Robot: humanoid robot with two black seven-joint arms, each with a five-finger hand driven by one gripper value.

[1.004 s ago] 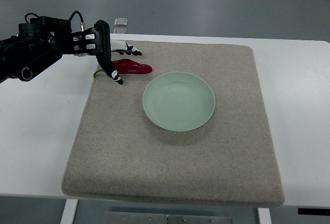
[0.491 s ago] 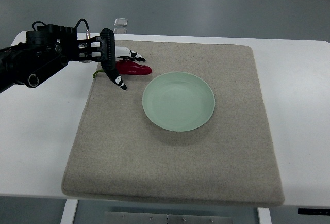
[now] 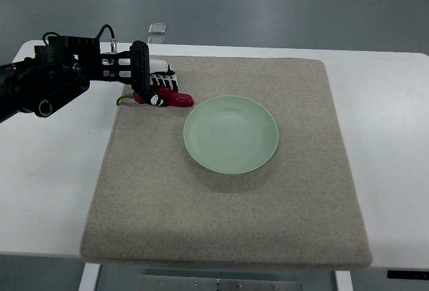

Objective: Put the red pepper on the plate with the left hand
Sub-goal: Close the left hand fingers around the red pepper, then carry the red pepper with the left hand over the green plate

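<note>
A red pepper [image 3: 175, 99] with a green stem [image 3: 123, 98] lies on the grey felt mat [image 3: 234, 224], just left of the pale green plate [image 3: 231, 137]. My left hand [image 3: 158, 90] reaches in from the left edge on a black arm. Its black-and-white fingers [image 3: 163, 76] are curled over the pepper's middle, so red shows on both sides of them, and the stem shows. The plate holds nothing and sits near the mat's middle. My right arm is out of the picture.
The mat covers most of a white table [image 3: 47, 170]. A small clear object [image 3: 157, 29] sits beyond the table's far edge, behind my left hand. Grey floor lies beyond the table.
My left hand's fingers and thumb, spread around the pepper before, have closed down over it. The pepper has turned and shifted slightly; the plate has barely moved.
</note>
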